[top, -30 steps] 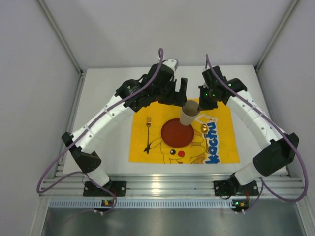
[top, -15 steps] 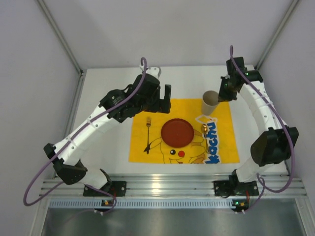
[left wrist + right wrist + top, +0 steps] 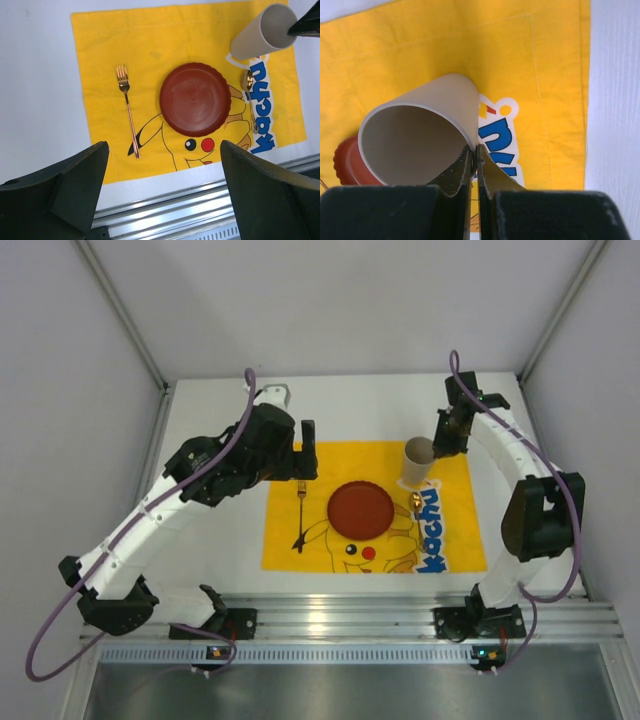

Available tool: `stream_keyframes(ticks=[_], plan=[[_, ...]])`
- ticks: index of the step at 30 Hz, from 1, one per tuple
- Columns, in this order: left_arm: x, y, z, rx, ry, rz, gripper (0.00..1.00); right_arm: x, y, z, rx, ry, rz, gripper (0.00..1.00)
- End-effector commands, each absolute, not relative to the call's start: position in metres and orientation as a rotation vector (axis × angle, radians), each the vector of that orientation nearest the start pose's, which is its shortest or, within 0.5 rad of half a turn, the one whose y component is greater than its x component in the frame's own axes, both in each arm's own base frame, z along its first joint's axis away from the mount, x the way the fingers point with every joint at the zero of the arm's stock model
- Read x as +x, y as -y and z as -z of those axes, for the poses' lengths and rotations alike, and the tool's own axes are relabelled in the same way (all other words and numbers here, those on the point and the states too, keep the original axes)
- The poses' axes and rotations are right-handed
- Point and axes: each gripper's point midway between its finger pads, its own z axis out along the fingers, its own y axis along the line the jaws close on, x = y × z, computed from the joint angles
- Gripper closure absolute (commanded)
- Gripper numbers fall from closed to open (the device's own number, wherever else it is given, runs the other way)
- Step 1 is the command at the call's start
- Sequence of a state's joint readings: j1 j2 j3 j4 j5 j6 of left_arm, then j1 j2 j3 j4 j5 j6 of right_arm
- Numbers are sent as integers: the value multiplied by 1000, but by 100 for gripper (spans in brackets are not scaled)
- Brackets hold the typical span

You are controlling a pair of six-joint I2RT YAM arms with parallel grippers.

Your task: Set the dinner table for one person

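Observation:
A yellow Pikachu-print cloth [image 3: 300, 550] lies on the white dinner table [image 3: 210, 530]. On the cloth are a dark red plate [image 3: 360, 509], a gold fork [image 3: 300, 510] to its left and a gold spoon [image 3: 415, 500] to its right. My right gripper [image 3: 443, 447] is shut on the rim of a beige paper cup [image 3: 418, 460], held at the cloth's far right; in the right wrist view the fingertips [image 3: 470, 155] pinch the cup [image 3: 420, 140] wall. My left gripper [image 3: 305, 450] is open and empty over the cloth's far left corner; the left wrist view shows its fingers [image 3: 75, 190] spread wide.
A silver aluminium rail [image 3: 340, 618] runs along the table's near edge. Grey walls and frame posts [image 3: 120, 310] enclose the table on three sides. The left wrist view shows the plate [image 3: 195, 99], fork [image 3: 127, 112] and cup [image 3: 262, 31].
The left arm has drawn back to the left, away from the cup. The right gripper carried the cup to the right and back, then set it lower at the cloth's far right.

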State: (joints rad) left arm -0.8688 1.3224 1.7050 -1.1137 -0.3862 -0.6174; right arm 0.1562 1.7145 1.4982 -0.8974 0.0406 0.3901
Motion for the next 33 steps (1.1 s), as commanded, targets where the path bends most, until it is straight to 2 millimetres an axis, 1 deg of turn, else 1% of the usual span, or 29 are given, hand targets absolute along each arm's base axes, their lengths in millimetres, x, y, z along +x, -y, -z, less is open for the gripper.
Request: stream_keyframes(ticks=[1, 6, 7, 8, 9, 10, 11, 12, 13, 14, 15, 16, 17, 18, 19, 20, 21, 22, 23, 24, 25, 26, 27, 28, 29, 30, 31, 32, 33], plan=[[233, 199, -326, 40, -2271, 314, 2, 396, -68, -137, 356, -2610, -126, 100], [233, 194, -326, 27, -2270, 299, 2, 398, -71, -138, 358, -2605, -143, 99], [234, 195, -326, 23, -2267, 301, 2, 398, -71, -140, 356, -2602, -144, 93], [235, 194, -326, 26, -2266, 299, 2, 397, -71, -142, 355, -2599, -147, 68], [235, 194, -325, 26, -2268, 294, 2, 398, -72, -145, 356, -2595, -151, 54], [236, 194, -324, 27, -2270, 288, 2, 396, -71, -150, 353, -2588, -153, 43], [237, 195, -324, 32, -2269, 287, 2, 396, -72, -153, 351, -2585, -153, 30], [239, 195, -325, 31, -2266, 286, 2, 397, -71, -162, 351, -2561, -160, 25], [240, 196, -325, 33, -2264, 288, 2, 395, -71, -167, 350, -2559, -163, 21], [241, 196, -326, 35, -2260, 288, 2, 397, -72, -177, 346, -2537, -171, 10], [242, 197, -325, 39, -2261, 285, 2, 397, -72, -184, 344, -2526, -176, 7], [244, 197, -324, 34, -2261, 281, 2, 392, -71, -194, 344, -2518, -176, 6], [245, 198, -324, 40, -2259, 279, 2, 394, -71, -208, 339, -2489, -183, 4], [247, 197, -324, 36, -2258, 276, 2, 391, -70, -217, 333, -2474, -183, 3], [249, 197, -324, 32, -2257, 273, 2, 384, -69, -232, 332, -2450, -192, 3], [250, 195, -326, 24, -2249, 261, 2, 381, -69, -245, 326, -2420, -209, 2], [252, 194, -325, 17, -2248, 249, 2, 377, -72, -255, 316, -2398, -236, 2], [254, 192, -326, -1, -2239, 235, 2, 370, -73, -280, 289, -2320, -273, 2], [259, 186, -328, -33, -2217, 199, 2, 361, -86, -286, 238, -2307, -371, 1], [260, 185, -330, -43, -2208, 189, 2, 351, -94, -316, 175, -2194, -437, 1], [263, 183, -332, -48, -2195, 177, 2, 343, -102, -325, 137, -2156, -493, 0], [265, 182, -336, -41, -2183, 167, 2, 330, -117, -318, 74, -2160, -582, 0], [269, 177, -338, -55, -2165, 128, 2, 322, -124, -320, 45, -2144, -612, 0], [271, 175, -336, -57, -2161, 95, 2, 307, -135, -329, 1, -2103, -645, 0], [273, 171, -332, -63, -2159, 56, 2, 296, -141, -311, -7, -2142, -682, 0], [277, 163, -331, -86, -2139, -1, 2, 287, -143, -305, -5, -2148, -714, 0], [278, 160, -329, -83, -2135, -20, 2, 275, -146, -321, -4, -2059, -773, 0], [279, 160, -320, -69, -2137, -42, 2, 261, -151, -294, -13, -2092, -832, 0], [279, 158, -319, -87, -2123, -37, 2, 254, -152, -294, -7, -2054, -859, 0]])
